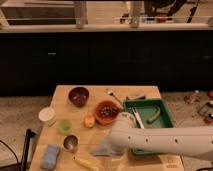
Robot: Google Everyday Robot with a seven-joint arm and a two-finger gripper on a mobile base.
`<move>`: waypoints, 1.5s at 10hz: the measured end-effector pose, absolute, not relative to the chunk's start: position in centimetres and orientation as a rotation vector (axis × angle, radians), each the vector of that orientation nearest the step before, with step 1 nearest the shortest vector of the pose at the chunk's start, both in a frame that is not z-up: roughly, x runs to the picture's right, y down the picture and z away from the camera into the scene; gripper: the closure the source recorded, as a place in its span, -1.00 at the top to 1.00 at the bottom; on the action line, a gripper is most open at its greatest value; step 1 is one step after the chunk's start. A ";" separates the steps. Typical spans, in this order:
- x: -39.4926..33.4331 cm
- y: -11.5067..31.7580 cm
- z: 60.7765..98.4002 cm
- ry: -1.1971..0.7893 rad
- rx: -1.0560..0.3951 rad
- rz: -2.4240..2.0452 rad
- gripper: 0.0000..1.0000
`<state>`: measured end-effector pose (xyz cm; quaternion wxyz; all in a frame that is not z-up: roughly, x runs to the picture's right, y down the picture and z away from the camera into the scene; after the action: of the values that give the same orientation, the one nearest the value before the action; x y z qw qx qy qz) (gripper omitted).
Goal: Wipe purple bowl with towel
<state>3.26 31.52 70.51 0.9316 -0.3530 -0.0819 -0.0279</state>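
The purple bowl stands at the back left of the wooden table; it looks dark maroon here. A grey towel lies near the table's front edge, by the middle. My white arm reaches in from the right. Its gripper is low over the towel's right edge, mostly hidden by the arm's wrist. The gripper is well in front of and to the right of the purple bowl.
An orange bowl with dark contents and a small orange fruit stand mid-table. A green tray with utensils is at the right. A white cup, green cup, metal cup, blue sponge and a yellow item are at the left front.
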 end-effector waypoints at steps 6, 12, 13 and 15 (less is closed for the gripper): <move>3.6 31.9 70.8 -0.164 -0.725 -0.054 0.60; 3.5 31.9 71.4 -0.153 -0.718 -0.057 0.60; 3.1 31.6 71.7 -0.142 -0.710 -0.068 0.60; 2.9 31.1 72.3 -0.125 -0.685 -0.079 0.60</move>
<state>2.85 31.07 72.33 0.9393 -0.3354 -0.0612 -0.0389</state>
